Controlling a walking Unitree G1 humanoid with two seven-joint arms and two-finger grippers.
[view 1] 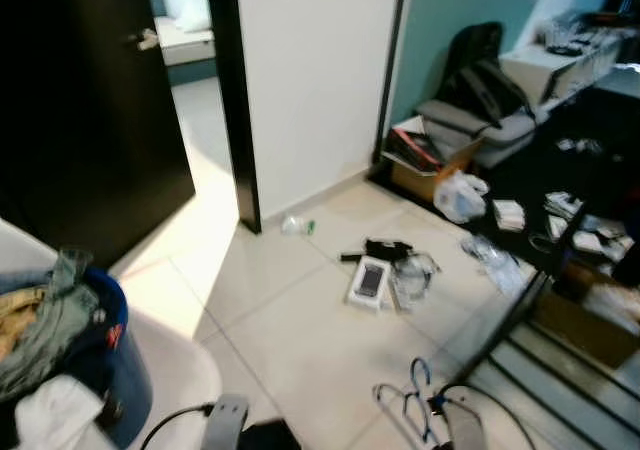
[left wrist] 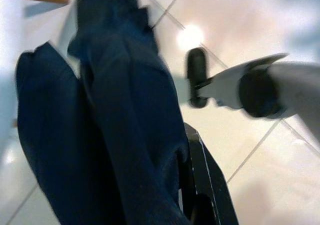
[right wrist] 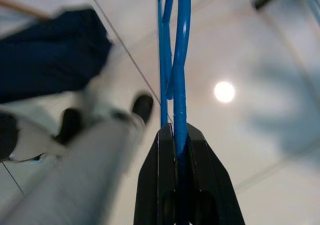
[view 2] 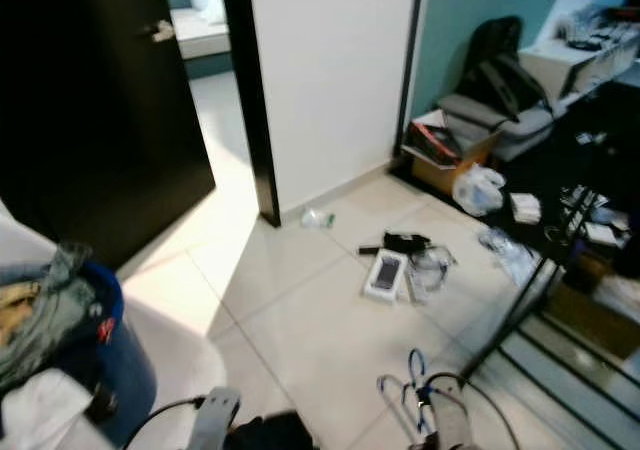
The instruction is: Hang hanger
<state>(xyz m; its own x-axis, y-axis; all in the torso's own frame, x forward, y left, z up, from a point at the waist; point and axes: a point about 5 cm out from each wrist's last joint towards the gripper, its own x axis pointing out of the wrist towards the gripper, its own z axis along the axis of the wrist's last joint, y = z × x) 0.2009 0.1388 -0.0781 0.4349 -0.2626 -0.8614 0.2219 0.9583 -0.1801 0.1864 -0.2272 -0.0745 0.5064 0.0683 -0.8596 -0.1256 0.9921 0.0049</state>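
A blue wire hanger [right wrist: 180, 60] runs up from between the fingers of my right gripper [right wrist: 176, 130], which is shut on it. In the left eye view the hanger's blue hook [view 1: 416, 374] pokes up low in front of me, just above my right arm [view 1: 462, 428]. My left gripper [left wrist: 192, 185] is low beside it, with a dark blue garment [left wrist: 115, 125] draped over and between its fingers. That cloth hides most of the fingers. The same dark cloth [view 1: 268, 436] shows at the bottom edge beside my left arm [view 1: 226, 420].
A black door [view 1: 90, 100] stands open at the left beside a white wall panel [view 1: 315, 80]. On the tiled floor lie a phone box [view 1: 369, 281], a bottle [view 1: 297, 226] and a plastic bag [view 1: 459, 196]. A black rack [view 1: 560, 230] stands at the right, a pile of clothes [view 1: 55, 340] at the left.
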